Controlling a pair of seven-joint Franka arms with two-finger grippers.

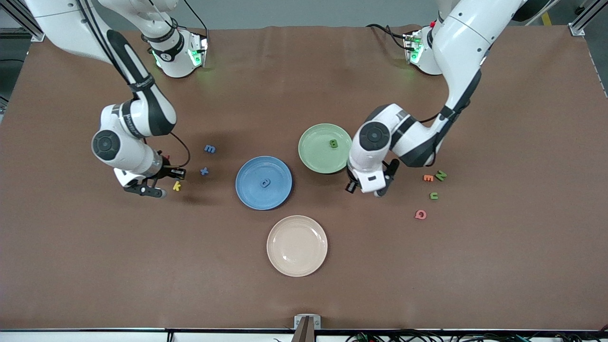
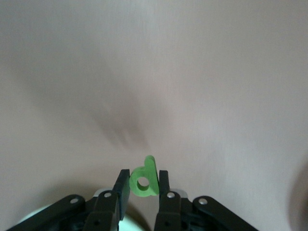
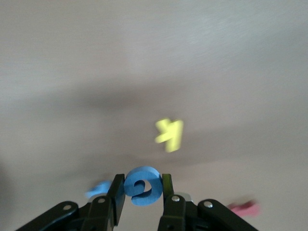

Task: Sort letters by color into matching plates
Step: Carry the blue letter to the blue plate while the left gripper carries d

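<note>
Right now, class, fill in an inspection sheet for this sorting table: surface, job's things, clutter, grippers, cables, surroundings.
Surface: brown table, bare cloth.
Job's things: blue plate holds one blue letter; green plate holds one green letter. Loose blue m and x; loose green letters.
Clutter: cream plate, yellow k, orange letter, pink letter.
Grippers: left gripper grips a green letter; right gripper grips a blue letter.
Cables: black leads at the bases.
Surroundings: grey floor, metal frame posts.
</note>
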